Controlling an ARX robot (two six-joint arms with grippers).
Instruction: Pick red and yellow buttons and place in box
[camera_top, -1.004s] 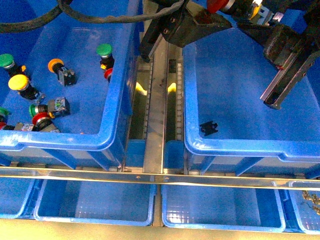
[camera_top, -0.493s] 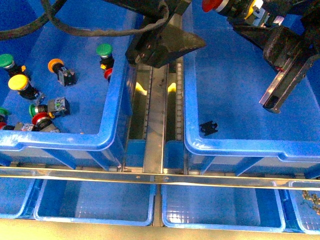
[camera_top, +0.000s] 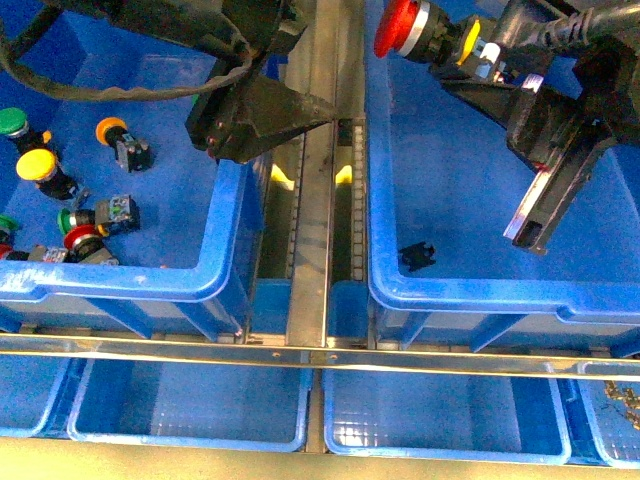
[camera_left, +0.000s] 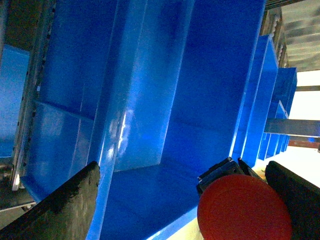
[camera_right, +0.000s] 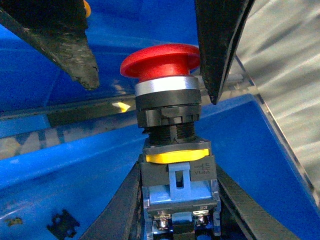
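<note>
Nearest row: shallow blue trays (camera_top: 190, 400) side by side, in front of a metal rail (camera_top: 320, 355) that crosses the front view
Box: the large blue box (camera_top: 470, 292) stands on the right, beyond the rail; a small black piece (camera_top: 417, 256) lies on its floor near the front wall
Left crate: a matching blue left crate (camera_top: 130, 282) sits across a metal channel from the box
Loose buttons: in the left crate, towards its left side, lie a yellow button (camera_top: 36, 166), a second red-capped button (camera_top: 80, 240), a green button (camera_top: 13, 123) and an orange button (camera_top: 112, 130)
Left claw: the left claw (camera_top: 318, 104) hangs over the left crate's right wall, fingers spread wide with nothing gripped
Right claw: the right claw (camera_top: 490, 65) is clamped on the block body of the red button (camera_top: 435, 40)
Red button: held in the air above the far part of the box, cap pointing towards the left claw, not touching the box
</note>
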